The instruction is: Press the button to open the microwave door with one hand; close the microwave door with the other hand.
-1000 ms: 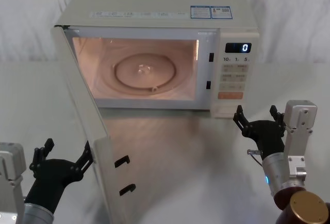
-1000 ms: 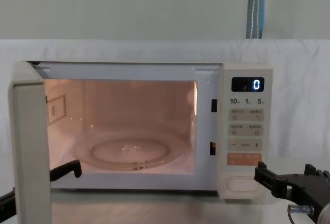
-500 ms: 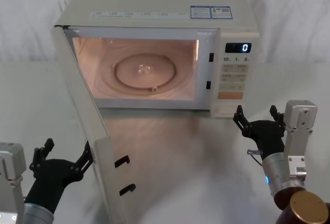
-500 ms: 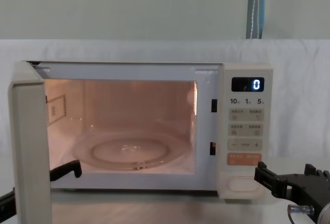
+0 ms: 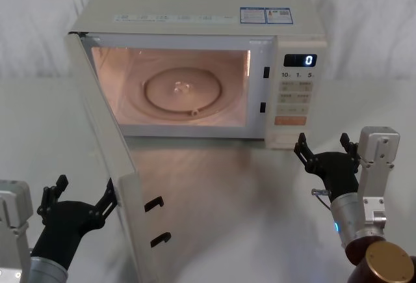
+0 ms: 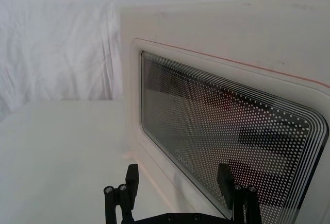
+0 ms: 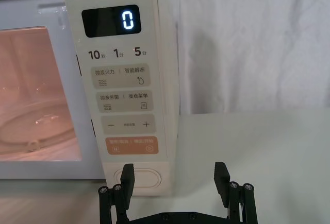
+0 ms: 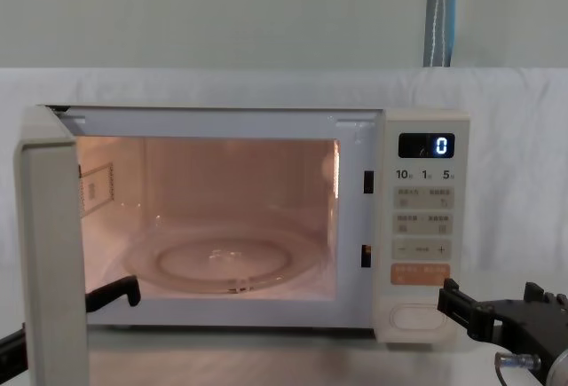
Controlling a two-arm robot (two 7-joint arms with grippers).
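The microwave door point(image 5: 140, 231) stands swung wide open on its left hinge, its free edge toward me. My left gripper point(image 5: 86, 188) is open on the door's outer side, and its right finger sits close to the door's outer face. In the left wrist view that gripper point(image 6: 178, 175) faces the door's dotted dark window point(image 6: 232, 131) at close range. My right gripper point(image 5: 323, 143) is open and empty, a short way in front of the control panel. The button point(image 7: 140, 177) lies just beyond the right gripper point(image 7: 175, 172), near its left finger, with a gap between them.
The microwave point(image 5: 195, 10) stands on a bare pale table point(image 5: 227, 192). Its lit cavity holds a glass turntable point(image 5: 184, 91). The display point(image 7: 112, 21) reads 0, and an orange key point(image 7: 132, 145) sits above the button. Bare tabletop lies between the two arms.
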